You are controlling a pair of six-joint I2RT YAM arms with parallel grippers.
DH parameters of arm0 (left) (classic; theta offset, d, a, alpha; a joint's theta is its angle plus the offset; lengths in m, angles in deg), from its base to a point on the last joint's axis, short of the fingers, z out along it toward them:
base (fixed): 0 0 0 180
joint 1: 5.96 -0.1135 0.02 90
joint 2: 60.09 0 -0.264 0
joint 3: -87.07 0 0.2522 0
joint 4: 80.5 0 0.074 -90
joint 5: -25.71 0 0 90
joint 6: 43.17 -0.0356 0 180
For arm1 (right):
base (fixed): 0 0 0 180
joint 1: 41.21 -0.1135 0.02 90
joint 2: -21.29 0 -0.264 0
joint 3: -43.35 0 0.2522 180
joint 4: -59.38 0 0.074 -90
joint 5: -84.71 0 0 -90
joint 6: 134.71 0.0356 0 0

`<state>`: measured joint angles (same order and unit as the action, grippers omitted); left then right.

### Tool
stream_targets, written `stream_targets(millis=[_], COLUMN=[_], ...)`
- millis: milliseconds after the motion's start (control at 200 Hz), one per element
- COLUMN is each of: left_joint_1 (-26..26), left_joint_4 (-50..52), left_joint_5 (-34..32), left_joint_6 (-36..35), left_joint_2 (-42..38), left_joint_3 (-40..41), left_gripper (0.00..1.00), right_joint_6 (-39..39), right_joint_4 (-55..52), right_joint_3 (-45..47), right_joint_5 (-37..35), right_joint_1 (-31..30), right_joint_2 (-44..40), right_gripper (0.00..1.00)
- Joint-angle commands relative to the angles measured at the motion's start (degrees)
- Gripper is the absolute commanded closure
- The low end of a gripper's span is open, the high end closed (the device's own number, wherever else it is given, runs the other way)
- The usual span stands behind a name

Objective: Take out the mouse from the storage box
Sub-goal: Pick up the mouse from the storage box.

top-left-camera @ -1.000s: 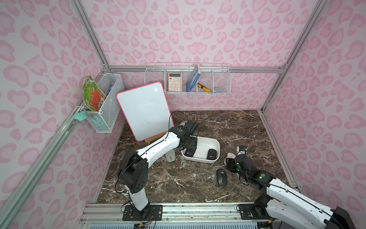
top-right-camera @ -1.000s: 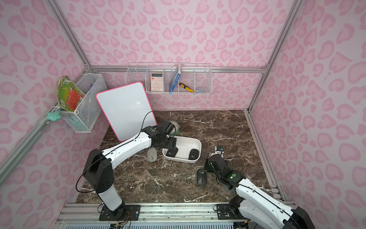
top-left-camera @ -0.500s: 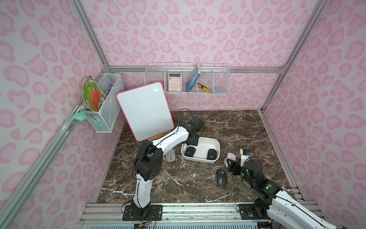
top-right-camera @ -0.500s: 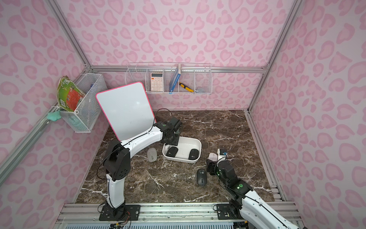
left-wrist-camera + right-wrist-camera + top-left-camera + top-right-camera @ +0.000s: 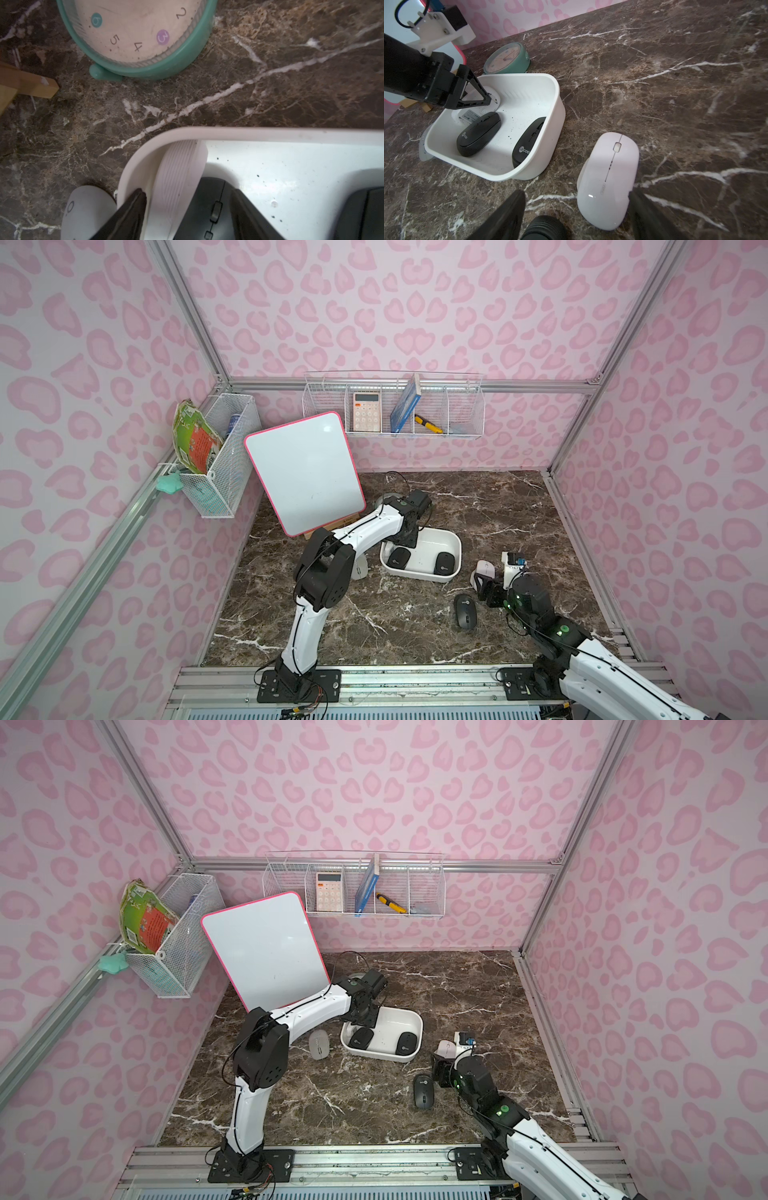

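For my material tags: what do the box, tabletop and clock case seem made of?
Box: smooth white plastic, judging by its moulded rounded rim. Tabletop: brown marble or a marble-print surface; white veins, slight sheen. Clock case: probably mint-green plastic, smooth and moulded.

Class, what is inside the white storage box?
Inside the storage box: a black mouse, a second black mouse against the wall, and a white mouse on edge in a corner. The left gripper covers part of the white one.

In a top view the left arm [image 5: 370, 531] hides part of a grey mouse [image 5: 362, 568], and the lower right corner crops the right arm [image 5: 615, 672].
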<state>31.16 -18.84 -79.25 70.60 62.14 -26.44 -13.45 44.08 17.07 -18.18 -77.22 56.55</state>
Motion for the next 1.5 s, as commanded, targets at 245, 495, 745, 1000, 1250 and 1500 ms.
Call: stream_targets(millis=[245,495,745,1000,1250,1500], left_joint_1=[1.12,1.04,1.02,1.02,1.28,2.55], left_joint_4=[1.43,1.29,1.23,3.42,1.98,2.79], left_joint_5=[2.54,1.18,0.78,-1.95,-3.02,-4.07], left_joint_6=[0.22,1.81,1.89,3.13,3.48,4.33], left_joint_2=[1.15,3.10,3.75,3.41,-2.24,-10.18], left_joint_3=[-0.11,-0.49,-1.32,-3.00,-0.29,2.06], left_gripper=[0.40,0.43,0.51,0.65,0.73,0.76], right_joint_6=[-0.64,-0.76,-0.91,-0.98,-1.03,-1.85], right_joint_4=[1.80,1.98,2.16,2.37,2.63,3.20], right_joint_3=[0.18,0.26,0.26,0.18,0.14,0.69], right_joint_5=[-0.21,0.05,0.22,0.31,0.49,1.83], right_joint_1=[-0.03,-0.05,-0.03,0.02,-0.09,-0.03], right_joint_2=[-0.19,-0.37,-0.02,0.31,0.96,0.11], right_gripper=[0.19,0.19,0.19,0.19,0.19,0.19])
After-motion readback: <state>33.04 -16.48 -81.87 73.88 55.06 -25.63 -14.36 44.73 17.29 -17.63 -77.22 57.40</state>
